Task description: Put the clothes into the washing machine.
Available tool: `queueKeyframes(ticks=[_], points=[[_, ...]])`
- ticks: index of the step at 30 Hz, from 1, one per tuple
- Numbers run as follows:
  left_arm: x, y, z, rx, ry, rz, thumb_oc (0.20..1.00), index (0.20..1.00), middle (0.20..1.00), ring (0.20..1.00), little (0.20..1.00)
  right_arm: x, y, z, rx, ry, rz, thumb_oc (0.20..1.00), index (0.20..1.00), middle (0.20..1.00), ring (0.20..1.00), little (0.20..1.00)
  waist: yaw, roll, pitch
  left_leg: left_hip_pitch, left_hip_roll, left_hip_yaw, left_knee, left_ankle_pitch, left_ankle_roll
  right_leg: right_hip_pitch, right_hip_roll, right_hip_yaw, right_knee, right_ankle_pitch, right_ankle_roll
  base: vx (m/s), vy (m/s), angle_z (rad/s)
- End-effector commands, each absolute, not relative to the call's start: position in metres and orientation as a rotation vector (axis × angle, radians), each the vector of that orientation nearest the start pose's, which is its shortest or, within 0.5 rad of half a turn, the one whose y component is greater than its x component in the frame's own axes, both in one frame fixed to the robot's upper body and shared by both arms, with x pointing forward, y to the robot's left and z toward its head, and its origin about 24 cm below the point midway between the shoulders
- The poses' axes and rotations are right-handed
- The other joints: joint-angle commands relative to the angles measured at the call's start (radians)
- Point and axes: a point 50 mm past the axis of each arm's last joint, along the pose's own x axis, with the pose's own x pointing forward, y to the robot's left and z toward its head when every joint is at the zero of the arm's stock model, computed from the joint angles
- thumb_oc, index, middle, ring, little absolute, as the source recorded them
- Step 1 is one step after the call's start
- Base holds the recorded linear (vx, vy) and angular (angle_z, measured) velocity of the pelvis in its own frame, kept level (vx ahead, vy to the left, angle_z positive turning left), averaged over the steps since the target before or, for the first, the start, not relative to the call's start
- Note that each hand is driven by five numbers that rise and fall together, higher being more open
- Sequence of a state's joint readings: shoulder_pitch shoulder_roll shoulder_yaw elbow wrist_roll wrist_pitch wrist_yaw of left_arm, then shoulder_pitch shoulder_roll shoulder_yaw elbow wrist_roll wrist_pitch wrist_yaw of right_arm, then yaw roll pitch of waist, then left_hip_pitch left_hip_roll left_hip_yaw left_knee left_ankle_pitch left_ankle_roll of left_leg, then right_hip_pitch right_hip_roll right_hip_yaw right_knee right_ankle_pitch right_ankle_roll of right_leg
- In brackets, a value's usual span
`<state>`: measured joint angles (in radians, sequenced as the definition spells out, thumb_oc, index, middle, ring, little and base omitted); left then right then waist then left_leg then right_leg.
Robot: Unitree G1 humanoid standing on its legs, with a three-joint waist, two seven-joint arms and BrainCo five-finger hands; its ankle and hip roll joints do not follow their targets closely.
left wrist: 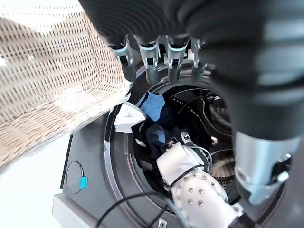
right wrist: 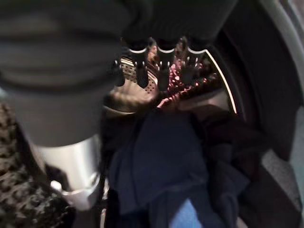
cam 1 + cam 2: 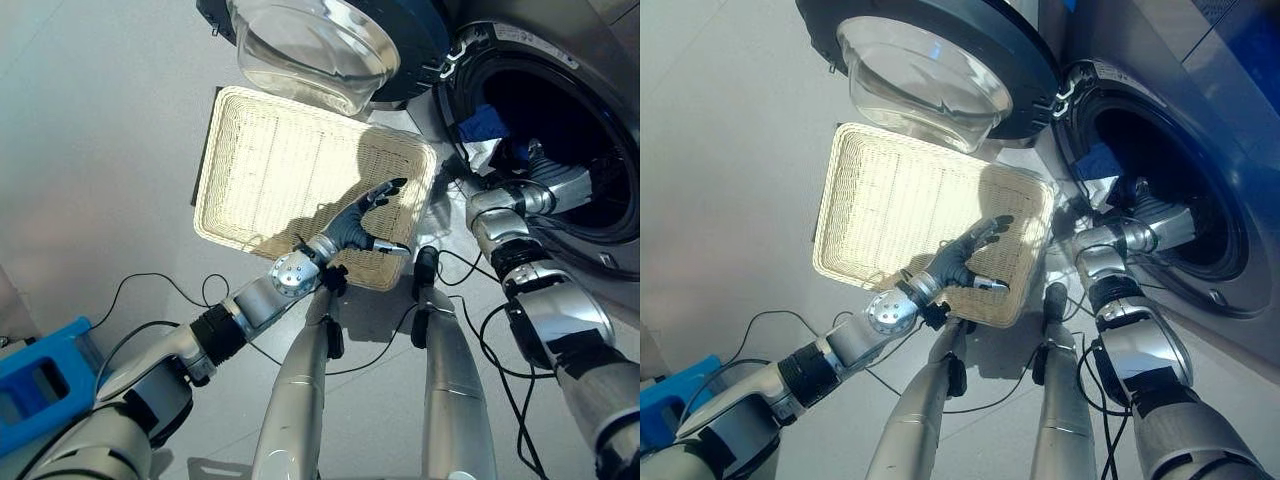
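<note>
laundry area, washing machine, wicker basket

Counts, quick:

- Washing machine: 1, front-loader. Door: 1, swung open, w/ 1 clear glass bowl in it.
- Wicker basket: 1, flat, rectangular, on floor by the machine.
- Clothes in drum: approx. 3–4 pcs, bunched, so exact no. can't be told. 1 bright blue pc, 1 white pc at the drum's lip, 1 dark navy pc, 1 dark pc w/ pink dots further in.
- Blue plastic item: 1, at floor edge, kind unclear.
- Robot hands: 2. Left hand over basket, right hand inside drum.
</note>
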<state>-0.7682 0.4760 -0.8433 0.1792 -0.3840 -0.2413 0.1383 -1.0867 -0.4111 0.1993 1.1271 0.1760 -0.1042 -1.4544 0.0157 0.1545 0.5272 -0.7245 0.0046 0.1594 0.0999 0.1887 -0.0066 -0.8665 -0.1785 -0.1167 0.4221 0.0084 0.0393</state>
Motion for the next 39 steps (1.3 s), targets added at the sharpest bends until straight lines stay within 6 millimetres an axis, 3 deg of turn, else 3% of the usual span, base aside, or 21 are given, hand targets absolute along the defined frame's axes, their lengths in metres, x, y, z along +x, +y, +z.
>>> queueKeyframes(ticks=[1, 7, 12, 22, 25, 26, 28, 30, 33, 38, 39], points=[[0.295, 0.019, 0.168, 0.202, -0.586, -0.718, 1.000, 1.000, 1.000, 1.000, 1.000, 0.361, -0.254, 0.198, -0.307, -0.466, -1.565, 1.000, 1.000, 1.000, 1.000, 1.000, -0.007, 0.129, -0.007, 0.038, -0.084, 0.068, 0.093, -0.149, 0.015, 0.077, 0.049, -0.079, -0.082, 0.037, 0.046, 0.00, 0.000, 0.00], [0.298, 0.017, 0.155, 0.189, -0.533, -0.689, 1.000, 1.000, 1.000, 1.000, 1.000, 0.357, -0.249, 0.187, -0.282, -0.461, -1.590, 1.000, 1.000, 1.000, 1.000, 1.000, -0.015, 0.128, -0.007, 0.044, -0.081, 0.075, 0.089, -0.147, 0.013, 0.079, 0.051, -0.076, -0.084, 0.036, 0.046, 0.00, 0.000, 0.00], [0.299, 0.013, 0.135, 0.138, -0.462, -0.652, 1.000, 1.000, 1.000, 1.000, 1.000, 0.355, -0.227, 0.174, -0.388, -0.487, -1.514, 1.000, 1.000, 1.000, 1.000, 1.000, -0.034, 0.130, -0.007, 0.066, -0.079, 0.085, 0.077, -0.141, 0.012, 0.094, 0.057, -0.066, -0.090, 0.035, 0.040, 0.00, 0.054, -0.04], [0.303, 0.017, 0.107, 0.100, -0.355, -0.576, 1.000, 1.000, 1.000, 1.000, 1.000, 0.345, -0.182, 0.115, -0.505, -0.394, -1.278, 1.000, 1.000, 1.000, 1.000, 1.000, -0.060, 0.096, -0.007, 0.120, -0.062, 0.094, 0.085, -0.150, 0.013, 0.153, 0.061, -0.063, -0.089, 0.024, 0.029, -0.01, 0.031, -0.03], [0.308, 0.029, 0.087, 0.117, -0.271, -0.538, 1.000, 1.000, 1.000, 1.000, 1.000, 0.349, -0.164, 0.094, -0.584, -0.316, -0.952, 1.000, 1.000, 1.000, 1.000, 1.000, -0.061, 0.062, -0.007, 0.165, -0.051, 0.083, 0.100, -0.163, 0.015, 0.203, 0.058, -0.073, -0.082, 0.015, 0.025, -0.01, -0.010, 0.01], [0.309, 0.030, 0.085, 0.117, -0.260, -0.534, 1.000, 1.000, 1.000, 1.000, 1.000, 0.349, -0.162, 0.092, -0.592, -0.305, -0.917, 1.000, 1.000, 1.000, 1.000, 1.000, -0.061, 0.058, -0.007, 0.170, -0.050, 0.082, 0.102, -0.165, 0.014, 0.208, 0.057, -0.075, -0.081, 0.014, 0.025, -0.01, -0.056, 0.04], [0.311, 0.048, 0.064, 0.123, -0.170, -0.494, 1.000, 1.000, 1.000, 1.000, 1.000, 0.344, -0.157, 0.072, -0.649, -0.250, -0.741, 1.000, 1.000, 1.000, 1.000, 1.000, -0.061, 0.024, -0.007, 0.217, -0.039, 0.075, 0.114, -0.179, 0.016, 0.260, 0.055, -0.086, -0.072, 0.003, 0.025, 0.00, -0.071, 0.03], [0.311, 0.057, 0.055, 0.128, -0.132, -0.477, 1.000, 1.000, 1.000, 1.000, 1.000, 0.340, -0.159, 0.063, -0.669, -0.222, -0.693, 1.000, 1.000, 1.000, 1.000, 1.000, -0.062, 0.008, -0.007, 0.240, -0.034, 0.072, 0.122, -0.186, 0.016, 0.287, 0.054, -0.089, -0.070, -0.002, 0.025, 0.00, -0.054, 0.02], [0.307, 0.079, 0.027, 0.148, -0.029, -0.428, 1.000, 1.000, 1.000, 1.000, 1.000, 0.325, -0.168, 0.033, -0.714, -0.131, -0.605, 1.000, 1.000, 1.000, 1.000, 1.000, -0.060, -0.036, -0.007, 0.320, -0.021, 0.057, 0.129, -0.199, 0.020, 0.378, 0.055, -0.098, -0.065, -0.017, 0.023, 0.02, -0.079, 0.15], [0.301, 0.099, 0.004, 0.127, 0.057, -0.365, 1.000, 1.000, 1.000, 1.000, 1.000, 0.311, -0.174, 0.009, -0.740, -0.036, -0.538, 1.000, 1.000, 1.000, 1.000, 1.000, -0.058, -0.075, -0.007, 0.427, -0.007, 0.038, 0.113, -0.200, 0.016, 0.494, 0.059, -0.099, -0.082, -0.023, 0.024, 0.04, -0.034, 0.00], [0.295, 0.106, -0.005, 0.113, 0.064, -0.331, 1.000, 1.000, 1.000, 1.000, 1.000, 0.303, -0.175, -0.003, -0.766, 0.004, -0.481, 1.000, 1.000, 1.000, 1.000, 1.000, -0.055, -0.089, -0.028, 0.481, -0.005, 0.026, 0.087, -0.195, 0.012, 0.552, 0.065, -0.093, -0.106, -0.024, 0.025, 0.11, 0.001, 0.01]])
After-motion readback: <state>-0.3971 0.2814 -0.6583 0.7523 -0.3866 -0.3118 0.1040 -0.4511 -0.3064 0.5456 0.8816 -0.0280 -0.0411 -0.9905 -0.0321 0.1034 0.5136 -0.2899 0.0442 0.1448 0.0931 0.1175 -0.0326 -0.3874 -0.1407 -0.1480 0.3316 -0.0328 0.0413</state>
